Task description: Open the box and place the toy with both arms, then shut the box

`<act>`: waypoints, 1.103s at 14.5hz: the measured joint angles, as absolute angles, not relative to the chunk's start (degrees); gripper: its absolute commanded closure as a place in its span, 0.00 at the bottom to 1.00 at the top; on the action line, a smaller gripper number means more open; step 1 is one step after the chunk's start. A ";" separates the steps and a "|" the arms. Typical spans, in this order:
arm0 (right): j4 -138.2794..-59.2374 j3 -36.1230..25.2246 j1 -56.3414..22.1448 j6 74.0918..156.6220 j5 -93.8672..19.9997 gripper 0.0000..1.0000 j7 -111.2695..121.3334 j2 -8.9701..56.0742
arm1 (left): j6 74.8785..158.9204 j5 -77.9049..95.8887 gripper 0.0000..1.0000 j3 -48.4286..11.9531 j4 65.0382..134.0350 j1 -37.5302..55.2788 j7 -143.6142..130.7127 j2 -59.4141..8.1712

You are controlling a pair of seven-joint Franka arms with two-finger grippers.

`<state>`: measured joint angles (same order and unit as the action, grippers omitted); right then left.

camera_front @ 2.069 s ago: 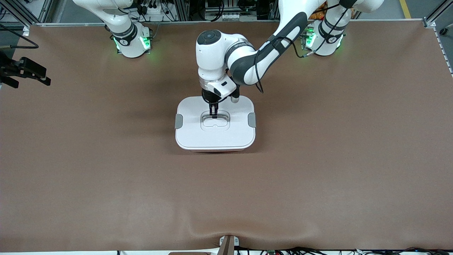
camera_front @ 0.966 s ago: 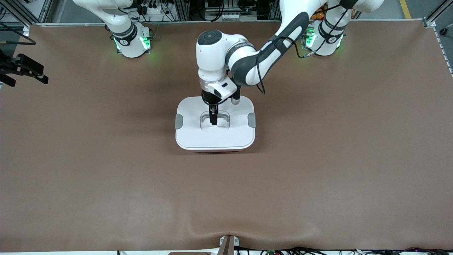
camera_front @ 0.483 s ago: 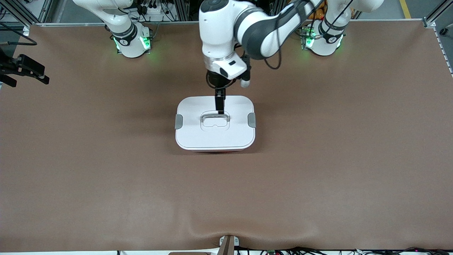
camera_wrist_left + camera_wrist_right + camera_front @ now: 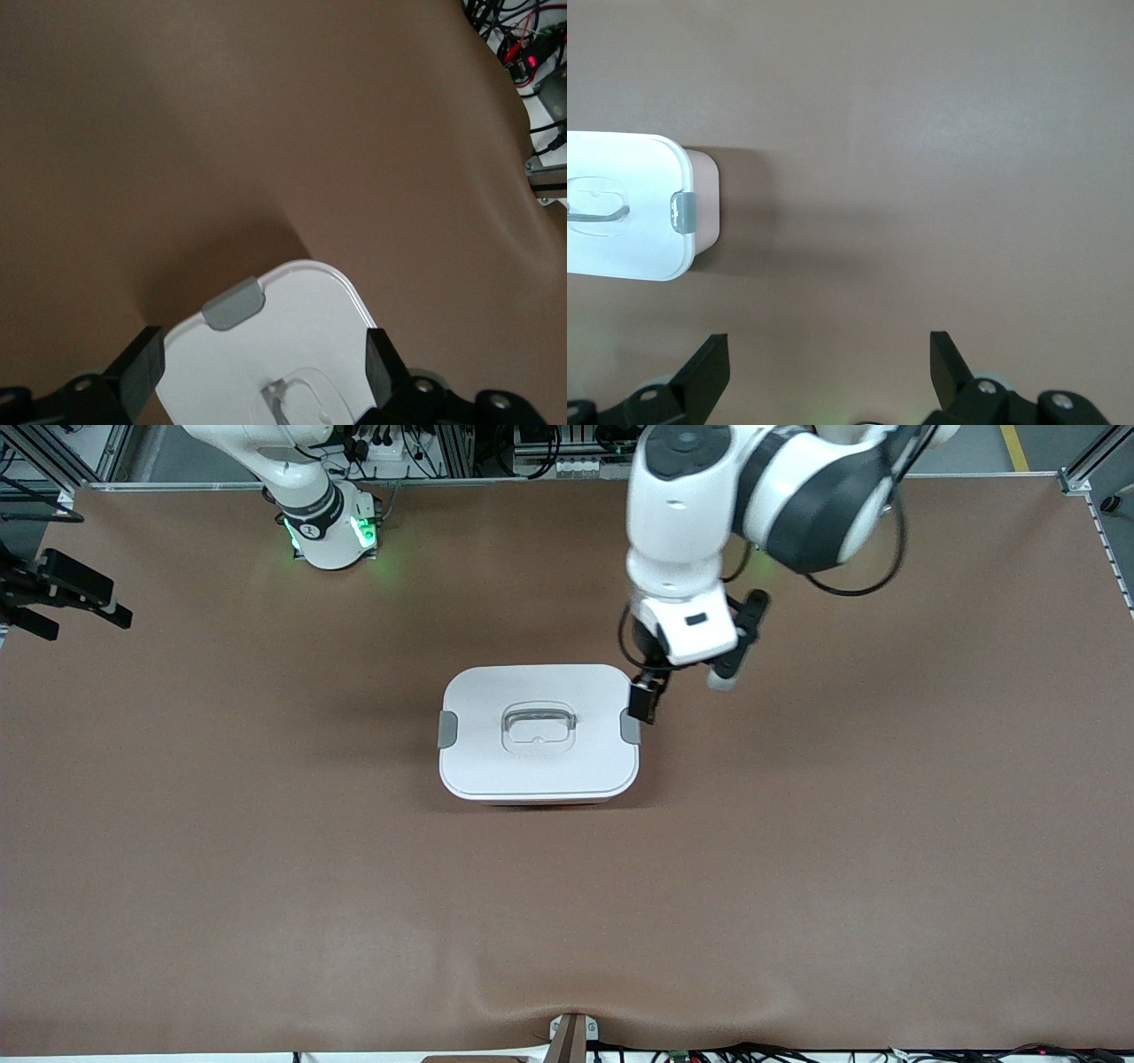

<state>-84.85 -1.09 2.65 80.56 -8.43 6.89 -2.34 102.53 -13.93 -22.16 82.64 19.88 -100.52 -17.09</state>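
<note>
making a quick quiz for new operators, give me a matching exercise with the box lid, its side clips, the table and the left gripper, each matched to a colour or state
Things:
1. lid
2. side clips
3. table
4. left gripper

Colour or state:
A. brown
B. open, up in the air over the box's clip at the left arm's end
C. white, shut on the box
D. grey

Pairs: 1-C, 2-D, 3-A, 4-B

Cut off by both wrist views' edges: part of the box [image 4: 283,354]; hidden under its shut lid [image 4: 538,731]: any contents
</note>
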 measured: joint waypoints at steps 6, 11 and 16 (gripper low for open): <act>-82.42 2.88 -3.66 79.57 -5.12 0.00 -0.78 -2.42 | 99.15 -10.32 0.00 -22.11 82.65 7.86 -73.22 -14.51; -81.47 6.01 -8.76 77.85 -0.74 0.00 -7.46 -2.54 | 97.15 -6.84 0.00 -21.88 82.38 0.79 -56.64 -13.77; -81.02 4.41 -7.57 75.78 -0.49 0.00 -7.50 -2.64 | 92.46 -3.15 0.00 -15.05 82.16 0.06 -40.68 -10.27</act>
